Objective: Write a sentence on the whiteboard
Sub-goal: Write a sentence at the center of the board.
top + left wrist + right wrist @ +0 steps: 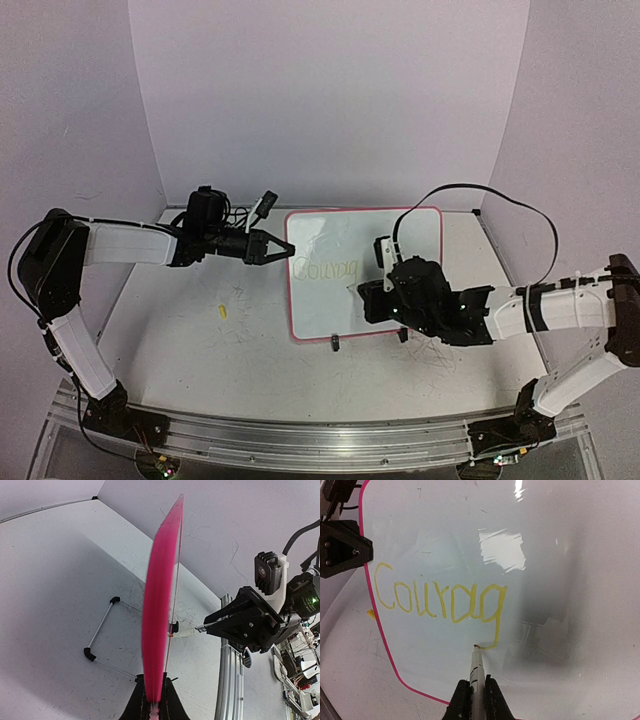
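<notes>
**Overhead view:** The whiteboard (pixel 330 305) stands propped on its black clip feet (pixel 335 343) near the middle of the table (pixel 200 350). The left gripper (pixel 287 250) is clamped on the board's left rim. The right gripper (pixel 368 290) hovers before the lower right of the board's face. The sentence (pixel 331 270) shows as one faint yellow word. A small yellow scrap (pixel 222 311) lies on the table left of the board, well apart from it. The right arm's black cable (pixel 500 200) loops above the board's right corner without touching it.

**Left wrist view:** The board appears edge-on as a pink band, with the left jaws closed tight on its rim. Behind it a thin wire stand (pixel 100 627) rests on the table. On the writing side, the right gripper presses a marker (pixel 186 633) tip-first to the face.

**Right wrist view:** The letters read "Courag", and the marker's tip sits at the tail of the "g". The right jaws are closed on the marker's barrel. By the look of it the first word lacks its last letter and the rest of the sentence is yet to be written. Bare board lies open to the right, with only glare on it. The steadying left gripper sits at the far left edge, clear of the writing.
</notes>
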You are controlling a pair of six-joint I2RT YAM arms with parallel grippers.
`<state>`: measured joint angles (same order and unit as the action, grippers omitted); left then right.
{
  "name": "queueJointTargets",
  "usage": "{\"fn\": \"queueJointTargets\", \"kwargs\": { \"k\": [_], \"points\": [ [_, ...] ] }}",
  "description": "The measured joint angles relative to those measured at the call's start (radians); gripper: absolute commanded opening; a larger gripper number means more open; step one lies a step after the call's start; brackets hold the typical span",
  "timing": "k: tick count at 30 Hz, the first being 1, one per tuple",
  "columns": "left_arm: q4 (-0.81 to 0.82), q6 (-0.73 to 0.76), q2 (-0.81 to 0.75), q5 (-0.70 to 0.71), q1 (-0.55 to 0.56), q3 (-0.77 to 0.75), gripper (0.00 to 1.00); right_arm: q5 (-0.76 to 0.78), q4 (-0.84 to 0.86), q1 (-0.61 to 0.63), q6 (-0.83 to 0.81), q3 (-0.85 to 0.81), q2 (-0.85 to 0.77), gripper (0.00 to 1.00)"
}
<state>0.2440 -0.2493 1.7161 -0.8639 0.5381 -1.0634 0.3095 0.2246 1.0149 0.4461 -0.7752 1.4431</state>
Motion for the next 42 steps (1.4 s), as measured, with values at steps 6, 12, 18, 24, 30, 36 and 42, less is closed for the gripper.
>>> {"fn": "queueJointTargets", "kwargs": {
  "k": [6, 12, 18, 24, 30, 36, 42],
  "points": [
    [0.0, 0.005, -0.002, -0.001, 0.0, 0.0, 0.0, 0.007, 0.007, -0.002, -0.003, -0.004, -0.027, 0.0],
    [0.0, 0.006, -0.002, -0.001, 0.0, 0.0, 0.0, 0.017, 0.011, -0.036, -0.003, 0.032, -0.127, 0.0],
    [0.0, 0.006, -0.002, -0.001, 0.0, 0.001, 0.0, 0.016, 0.016, -0.061, -0.008, 0.031, -0.117, 0.0],
    [0.0, 0.006, -0.002, -0.001, 0.0, 0.001, 0.0, 0.015, 0.021, -0.061, -0.015, 0.031, -0.098, 0.0],
    [0.0, 0.006, -0.002, -0.001, 0.0, 0.001, 0.0, 0.015, 0.033, -0.061, -0.022, 0.029, -0.079, 0.0],
    [0.0, 0.006, -0.002, -0.001, 0.0, 0.002, 0.0, 0.014, 0.049, -0.061, -0.023, 0.029, -0.07, 0.0],
    [0.001, 0.006, -0.002, -0.001, 0.0, 0.004, 0.0, 0.018, 0.051, -0.061, -0.022, 0.029, -0.07, 0.0]
  ]
}}
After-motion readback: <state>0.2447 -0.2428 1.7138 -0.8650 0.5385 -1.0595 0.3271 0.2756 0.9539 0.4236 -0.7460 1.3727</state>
